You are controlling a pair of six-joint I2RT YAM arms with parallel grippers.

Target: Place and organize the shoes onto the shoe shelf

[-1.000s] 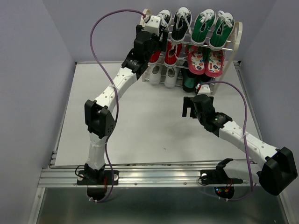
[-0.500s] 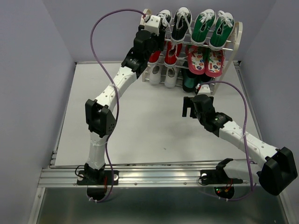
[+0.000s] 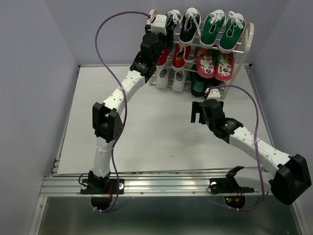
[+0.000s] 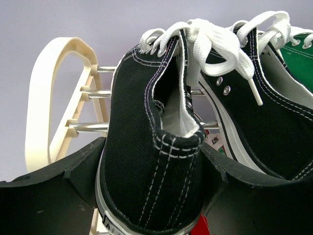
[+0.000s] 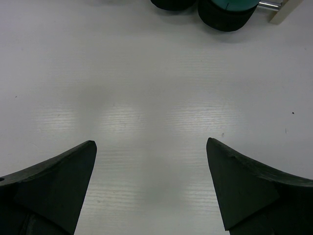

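Observation:
The cream-white shoe shelf (image 3: 249, 36) stands at the back of the table; its left arch shows in the left wrist view (image 4: 41, 98). My left gripper (image 3: 164, 32) is shut on the heel of a black sneaker (image 4: 151, 166), holding it on the top tier's left end beside the other black sneaker (image 3: 189, 27). In the left wrist view that second black sneaker (image 4: 264, 122) lies right alongside. Red sneakers (image 3: 179, 56) sit on the middle tier and white sneakers (image 3: 177, 81) below. My right gripper (image 3: 198, 112) is open and empty above bare table (image 5: 150, 143).
Green sneakers (image 3: 222, 30) fill the right half of the top tier. Pink patterned shoes (image 3: 215, 65) sit below them. Dark green boots (image 3: 198, 85) stand at the bottom, just ahead of my right gripper (image 5: 225, 12). Walls close in on both sides.
My left arm has reached a little further toward the shelf, carrying the black sneaker deeper onto the top tier. The right arm has not moved.

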